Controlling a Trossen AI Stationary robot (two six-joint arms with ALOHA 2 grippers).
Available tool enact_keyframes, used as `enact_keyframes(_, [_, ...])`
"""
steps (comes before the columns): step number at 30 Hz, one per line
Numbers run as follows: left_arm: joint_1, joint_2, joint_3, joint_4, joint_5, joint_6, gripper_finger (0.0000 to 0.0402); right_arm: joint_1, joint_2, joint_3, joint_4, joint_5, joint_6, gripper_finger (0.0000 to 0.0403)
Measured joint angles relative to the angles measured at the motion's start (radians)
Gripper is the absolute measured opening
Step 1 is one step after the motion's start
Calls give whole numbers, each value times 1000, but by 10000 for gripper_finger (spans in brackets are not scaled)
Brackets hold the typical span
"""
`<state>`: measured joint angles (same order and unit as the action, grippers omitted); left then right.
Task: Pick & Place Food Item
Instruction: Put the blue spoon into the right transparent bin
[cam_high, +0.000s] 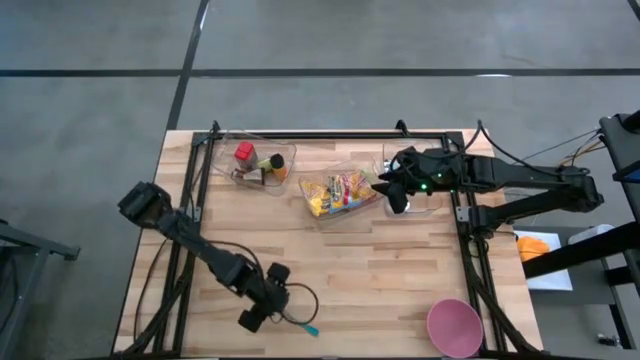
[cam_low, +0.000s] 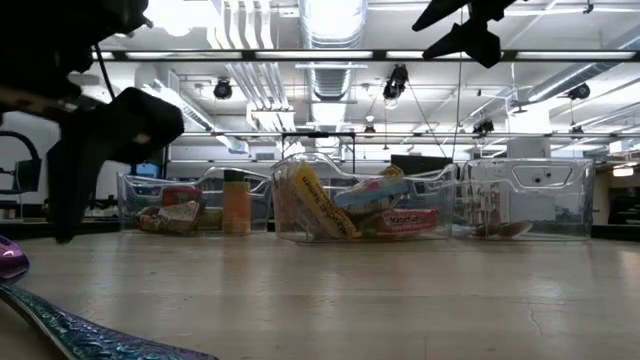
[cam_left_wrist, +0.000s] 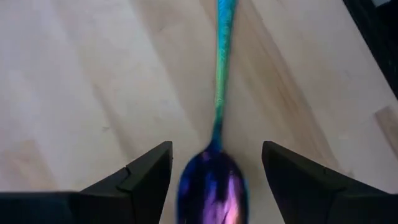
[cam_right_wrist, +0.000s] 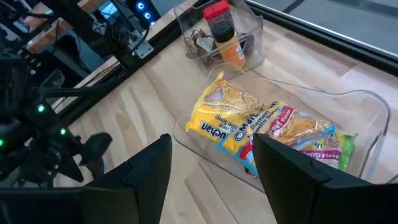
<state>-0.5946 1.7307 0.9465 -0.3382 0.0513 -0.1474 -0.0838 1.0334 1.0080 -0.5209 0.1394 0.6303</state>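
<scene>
An iridescent purple-and-teal spoon (cam_left_wrist: 219, 93) lies flat on the wooden table near its front left. Its bowl (cam_left_wrist: 214, 186) sits between the two fingers of my open left gripper (cam_left_wrist: 214, 155), which points steeply down over it (cam_high: 256, 314); neither finger touches it. Yellow ramen packets (cam_right_wrist: 249, 124) lie in the middle clear bin (cam_high: 340, 190). My right gripper (cam_high: 392, 192) hangs open, with nothing in it, high above the right end of that bin.
A clear bin (cam_high: 255, 160) at the back left holds a red-capped spice bottle (cam_right_wrist: 221, 25). A third clear bin (cam_low: 525, 200) stands at the back right. A pink bowl (cam_high: 455, 327) sits at the front right corner. Bare wood lies between the bins and the spoon.
</scene>
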Motion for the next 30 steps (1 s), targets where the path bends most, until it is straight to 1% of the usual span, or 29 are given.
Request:
enact_keyframes(4, [-20,57,45,6,-1,2,258,5,1,0,0,2,22,221])
enact_keyframes(6, [-22,75,66,12,-21,14,258,11,1,0,0,2,29,221])
enact_keyframes(8, [-22,85,73,25,-54,16,257,18,1,0,0,2,36,221])
enact_keyframes(11, [-21,97,64,67,-60,19,250,29,1,0,0,2,44,222])
enact_keyframes(14, [-20,112,63,90,-57,31,228,39,1,0,0,2,49,222])
enact_keyframes(17, [-20,124,63,91,-38,44,200,43,1,0,0,1,51,221])
enact_keyframes(26, [-19,139,63,95,-32,45,123,45,1,0,-1,-2,44,222])
enact_keyframes(30, [-18,171,69,94,-5,34,90,49,1,0,0,-6,47,222])
